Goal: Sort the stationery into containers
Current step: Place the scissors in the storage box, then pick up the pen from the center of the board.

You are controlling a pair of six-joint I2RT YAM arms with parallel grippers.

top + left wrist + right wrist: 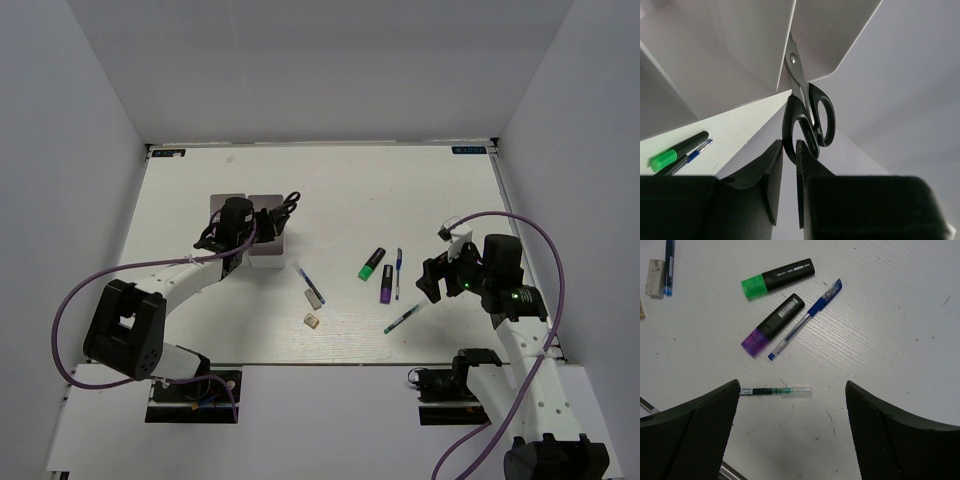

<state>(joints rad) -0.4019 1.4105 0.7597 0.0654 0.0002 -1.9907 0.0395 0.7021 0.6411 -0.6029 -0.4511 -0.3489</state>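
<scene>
My left gripper is shut on a handle loop of the black-handled scissors. Their blades reach down between the walls of the white organiser tray. My right gripper is open and empty, hovering over the thin green pen. On the table lie the green highlighter, the purple highlighter, a blue pen, a second blue pen and two beige erasers.
White walls enclose the table on the left, the back and the right. The loose items lie in the middle, between the tray and my right arm. The right arm's purple cable loops above its wrist.
</scene>
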